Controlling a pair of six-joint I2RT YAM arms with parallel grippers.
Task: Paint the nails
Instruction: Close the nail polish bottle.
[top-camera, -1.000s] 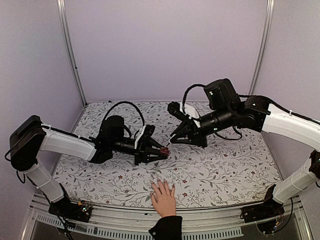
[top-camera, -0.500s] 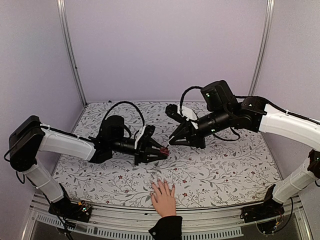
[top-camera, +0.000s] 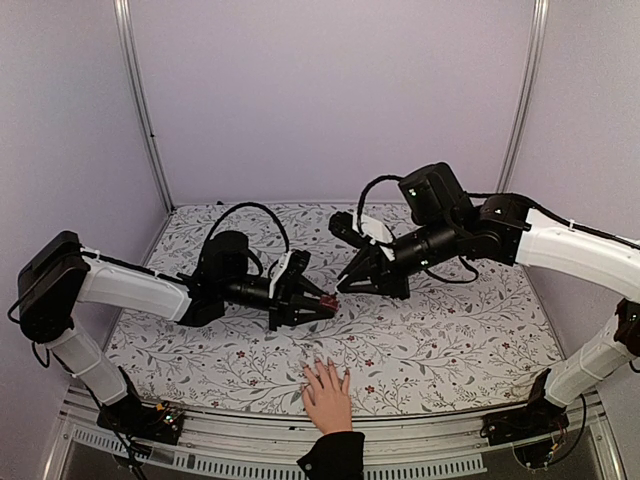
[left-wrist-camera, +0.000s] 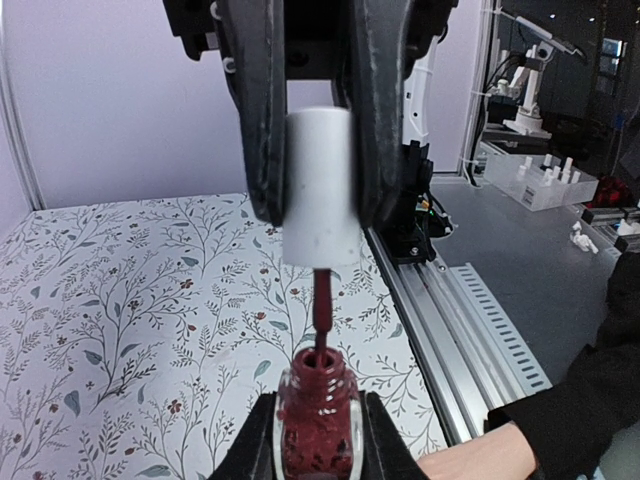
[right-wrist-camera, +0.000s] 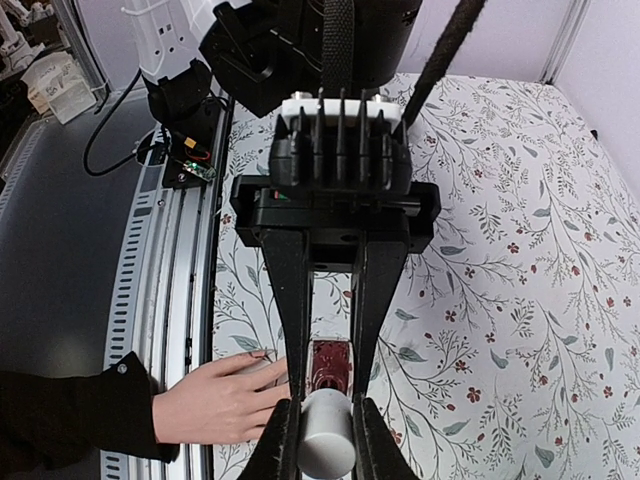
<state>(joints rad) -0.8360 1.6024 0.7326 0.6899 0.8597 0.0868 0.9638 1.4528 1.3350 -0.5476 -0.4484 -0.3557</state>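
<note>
left hand (top-camera: 323, 302) pinching red bottle (left-wrist-camera: 318, 425), right hand (top-camera: 344, 284) pinching white cap (left-wrist-camera: 320, 185), brush (left-wrist-camera: 321, 310) inside bottle neck

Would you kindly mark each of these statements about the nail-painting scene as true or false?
1. The left fingers grip the dark-red bottle. True.
2. The white cap lies on the table. False: the right fingers clamp it directly above the bottle.
3. The brush stem runs from the cap down to the bottle's mouth. True.
4. The hand rests at the table's far edge. False: it lies flat at the near edge, between the two arm bases.
5. The brush is touching a fingernail. False: it is at the bottle, clear of the hand.
</note>
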